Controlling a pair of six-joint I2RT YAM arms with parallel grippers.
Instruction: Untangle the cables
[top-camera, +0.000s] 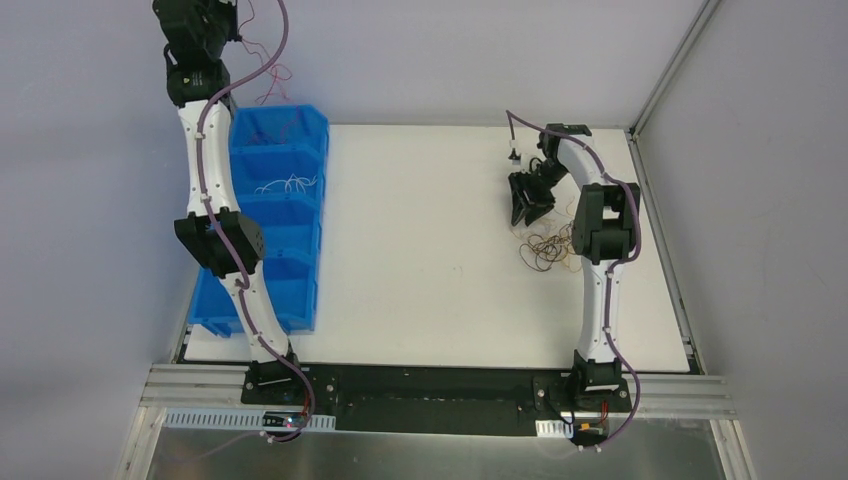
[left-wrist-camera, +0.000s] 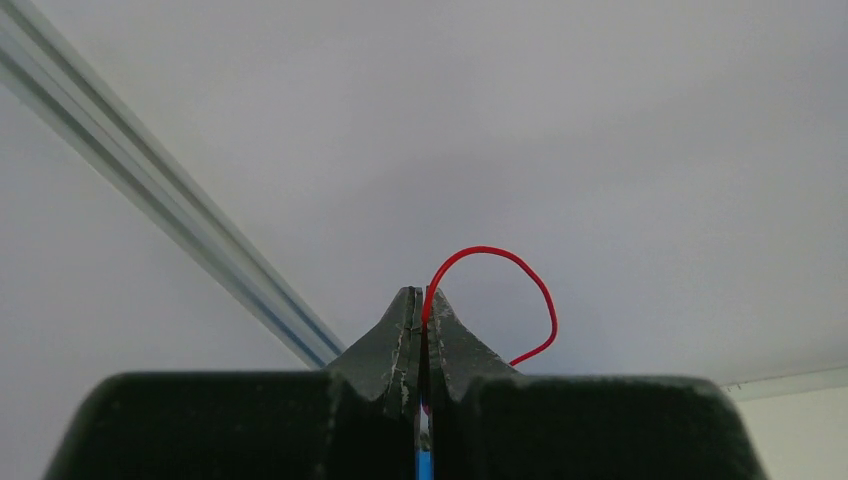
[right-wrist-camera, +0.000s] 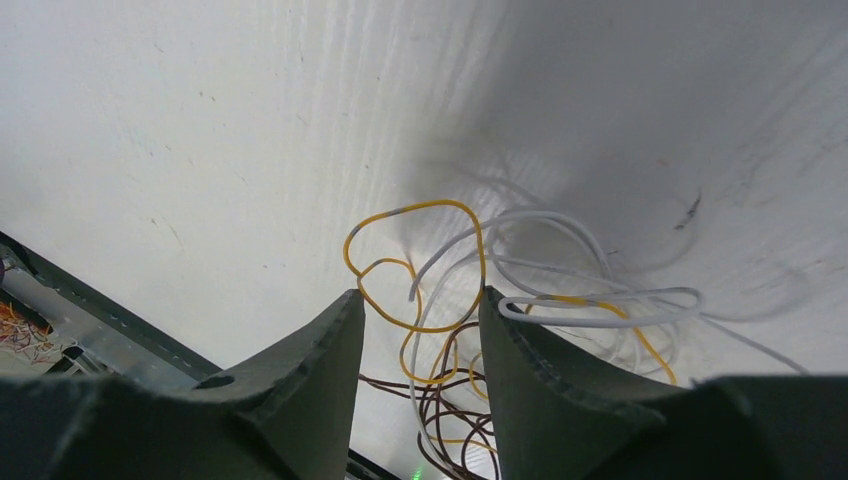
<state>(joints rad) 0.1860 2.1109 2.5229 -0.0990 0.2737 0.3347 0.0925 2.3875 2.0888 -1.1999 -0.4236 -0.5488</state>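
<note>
The tangled cables (top-camera: 548, 250) lie on the white table at the right, a small bunch of brown, yellow and white loops. My right gripper (top-camera: 526, 212) hangs just behind them. In the right wrist view it (right-wrist-camera: 420, 295) is open and low over the bunch, with yellow loops (right-wrist-camera: 415, 262), white wires (right-wrist-camera: 590, 305) and brown wires (right-wrist-camera: 440, 395) showing between and beyond its fingers. My left gripper (top-camera: 222, 22) is raised high at the far left. In the left wrist view it (left-wrist-camera: 421, 292) is shut on a thin red wire (left-wrist-camera: 540, 300) that arcs out to the right. Red strands (top-camera: 272, 72) dangle below it.
A row of blue bins (top-camera: 280, 150) stands along the table's left edge, under the left arm. One bin holds white wires (top-camera: 290, 185). Grey walls close the back and sides. A black mounting rail (top-camera: 430, 395) runs along the near edge.
</note>
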